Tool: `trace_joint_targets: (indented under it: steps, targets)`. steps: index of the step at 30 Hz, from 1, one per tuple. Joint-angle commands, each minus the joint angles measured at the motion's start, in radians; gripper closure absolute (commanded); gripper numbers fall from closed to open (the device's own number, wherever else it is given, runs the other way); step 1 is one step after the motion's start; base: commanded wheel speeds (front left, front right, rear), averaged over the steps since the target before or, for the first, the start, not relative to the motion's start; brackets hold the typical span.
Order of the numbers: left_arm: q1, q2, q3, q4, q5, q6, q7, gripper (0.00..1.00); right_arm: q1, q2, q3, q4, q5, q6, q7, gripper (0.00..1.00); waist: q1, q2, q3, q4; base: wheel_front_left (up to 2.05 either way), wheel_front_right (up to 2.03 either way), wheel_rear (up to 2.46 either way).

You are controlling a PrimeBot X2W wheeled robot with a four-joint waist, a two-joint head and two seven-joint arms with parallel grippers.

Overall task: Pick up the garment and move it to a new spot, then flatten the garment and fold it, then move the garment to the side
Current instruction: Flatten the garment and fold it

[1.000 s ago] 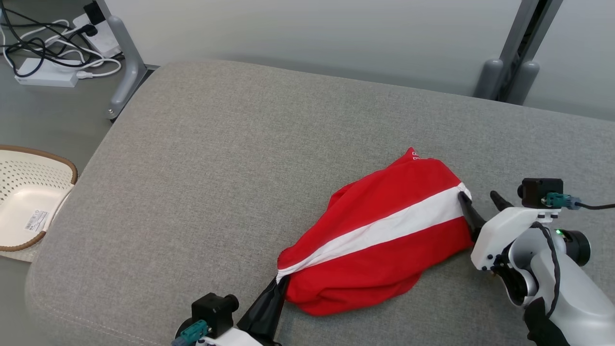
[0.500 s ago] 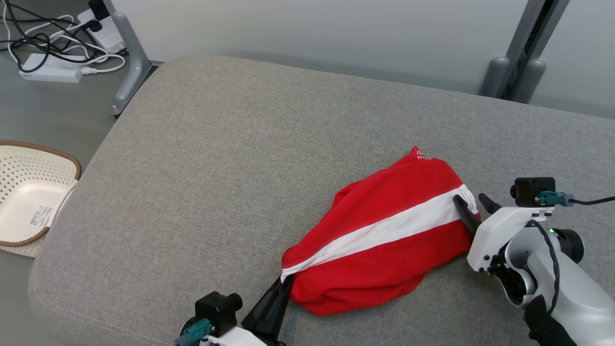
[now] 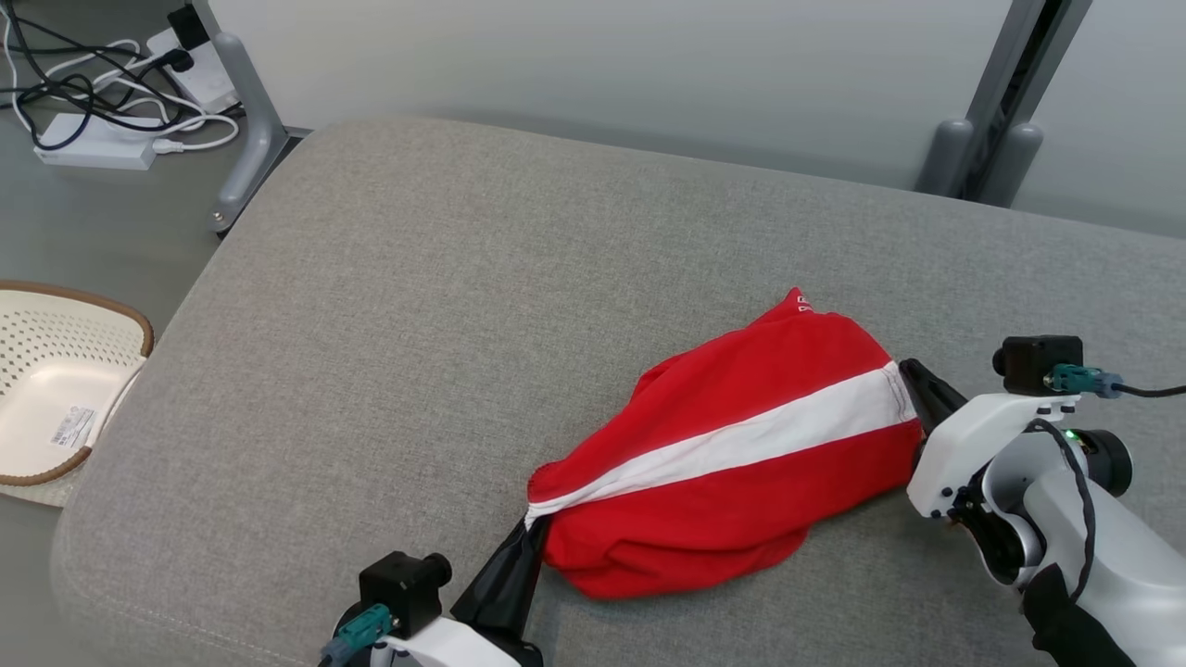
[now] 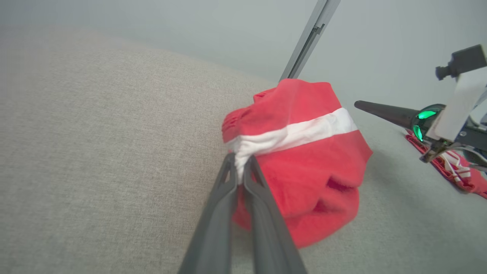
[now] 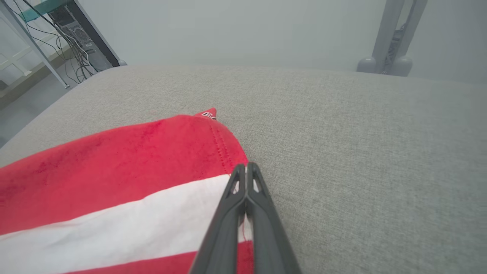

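I think this is a lab or office: loose cables (image 3: 83, 93) and a power strip (image 3: 93, 153) on the floor (image 3: 93, 232), far left.

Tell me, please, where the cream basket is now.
In the head view the cream perforated basket sits on the floor at the robot's far left, beside the left edge of the grey cushion, far from the red and white garment.

A bunched red garment (image 3: 732, 500) lies on the grey cushion (image 3: 445, 306).

My left gripper (image 3: 530, 530) pinching the garment (image 3: 732, 463) at its white stripe, right gripper (image 3: 908, 369) closed just beside the stripe's other end, cloth bunched between my jaws
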Motion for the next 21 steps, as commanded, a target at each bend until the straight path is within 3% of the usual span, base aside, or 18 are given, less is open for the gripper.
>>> trace_joint_targets:
  steps: [1,11,17,21]
  targets:
    - [-0.007,0.004,0.008,-0.005,0.006,0.005,-0.003,1.00,-0.010,-0.014,0.003,-0.006,0.010,0.000,-0.011,1.00,0.0000,0.0000,-0.007,-0.005,0.00,0.00,0.00]
    - [0.024,0.004,0.036,-0.028,0.017,0.012,-0.003,1.00,-0.006,-0.064,0.022,-0.050,0.038,0.000,-0.118,1.00,0.0000,0.0000,-0.061,-0.037,0.00,0.00,0.00]
    - [0.052,0.004,0.059,-0.041,0.027,0.018,-0.003,1.00,0.052,-0.076,-0.062,-0.118,-0.032,0.000,-0.162,1.00,0.0000,0.0000,-0.096,-0.081,0.00,0.00,0.00]
    - [0.064,0.004,0.071,-0.045,0.031,0.020,-0.003,1.00,0.129,-0.068,-0.186,-0.233,-0.142,0.000,-0.161,1.00,0.0000,0.0000,-0.106,-0.112,0.00,0.00,0.00]
